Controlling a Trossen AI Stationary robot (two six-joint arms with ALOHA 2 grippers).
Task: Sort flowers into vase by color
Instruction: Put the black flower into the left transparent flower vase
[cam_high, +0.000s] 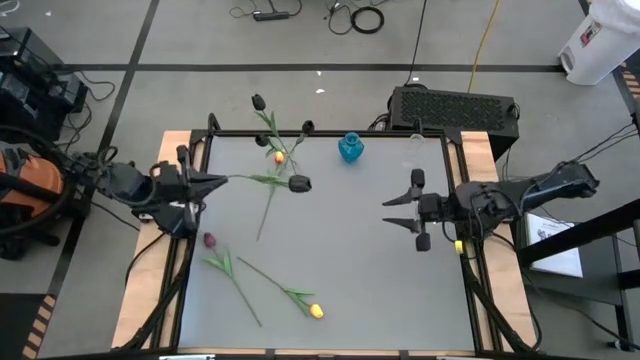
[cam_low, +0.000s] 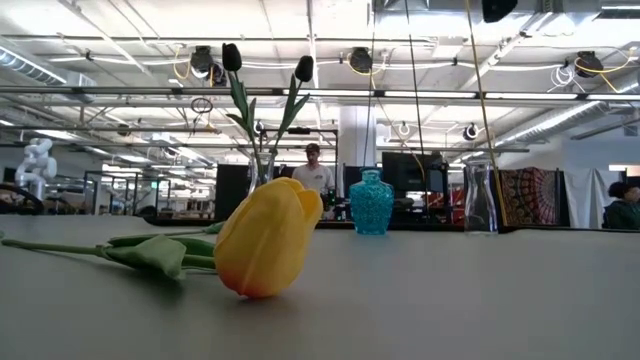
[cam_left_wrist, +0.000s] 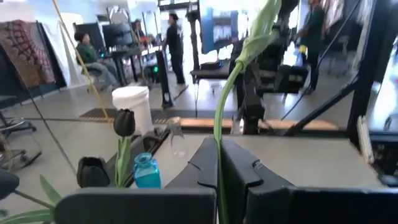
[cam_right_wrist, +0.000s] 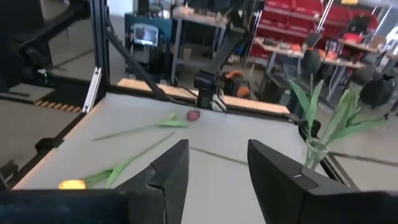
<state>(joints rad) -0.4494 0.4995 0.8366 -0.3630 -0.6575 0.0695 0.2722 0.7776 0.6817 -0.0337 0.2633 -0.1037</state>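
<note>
The table (cam_high: 380, 280) carries a clear vase (cam_high: 272, 150) with black tulips at the far edge, a blue vase (cam_high: 350, 148) right of it. The left gripper (cam_high: 222, 181), at the left edge, pinches the stem of a black tulip (cam_high: 298, 183). The right gripper (cam_high: 390, 212) hovers spread at the right. A purple tulip (cam_high: 210, 240) and a yellow tulip (cam_high: 316, 311) lie near-left.

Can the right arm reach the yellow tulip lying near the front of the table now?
Probably yes. The right gripper is open and empty, and only bare table lies between it and the yellow tulip.
</note>
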